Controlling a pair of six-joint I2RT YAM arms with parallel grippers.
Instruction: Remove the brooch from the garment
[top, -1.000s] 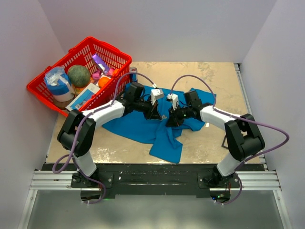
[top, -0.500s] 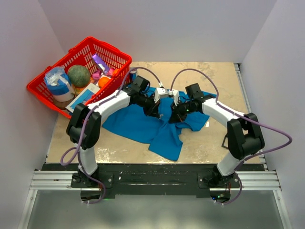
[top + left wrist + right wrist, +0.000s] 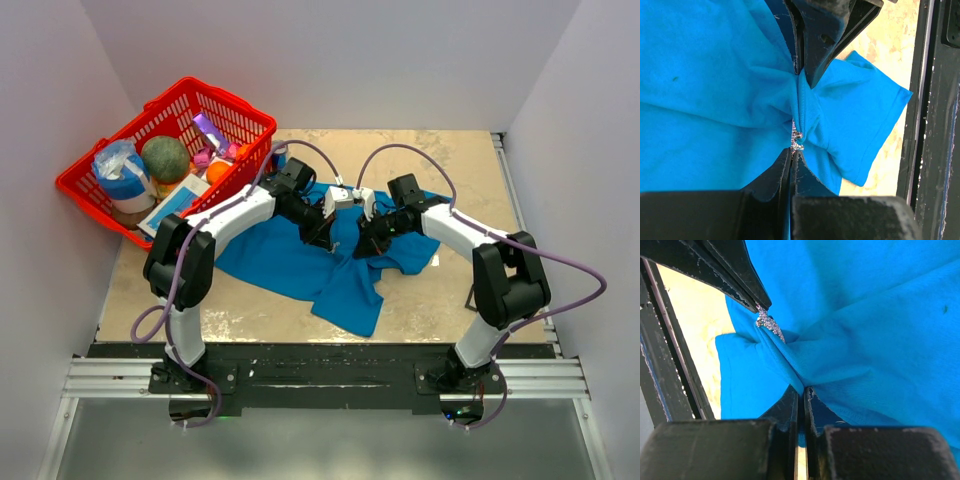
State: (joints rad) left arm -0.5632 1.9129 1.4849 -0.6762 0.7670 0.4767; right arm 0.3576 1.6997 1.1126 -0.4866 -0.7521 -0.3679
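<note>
The bright blue garment (image 3: 285, 262) lies rumpled on the table, and both grippers meet over its middle. My left gripper (image 3: 329, 236) is shut on the tiny silvery brooch (image 3: 796, 140) at its tips (image 3: 792, 152). The brooch still touches a bunched fold of the garment (image 3: 715, 75). My right gripper (image 3: 360, 243) is shut on a fold of the garment (image 3: 880, 315) just beside the brooch (image 3: 769, 324); its tips (image 3: 803, 390) pinch the cloth. The cloth is drawn taut between the two grippers. The brooch is just a small speck in the top view.
A red basket (image 3: 255, 120) with a green melon (image 3: 165, 157) and packets stands at the back left, close to the left arm. Bare tan table (image 3: 450, 160) shows right of and behind the shirt. White walls enclose three sides.
The right gripper has moved a little away from the bases, drawing the middle of the shirt with it. It has closed, and the two grippers have stayed close together. In the last half second almost nothing moved.
</note>
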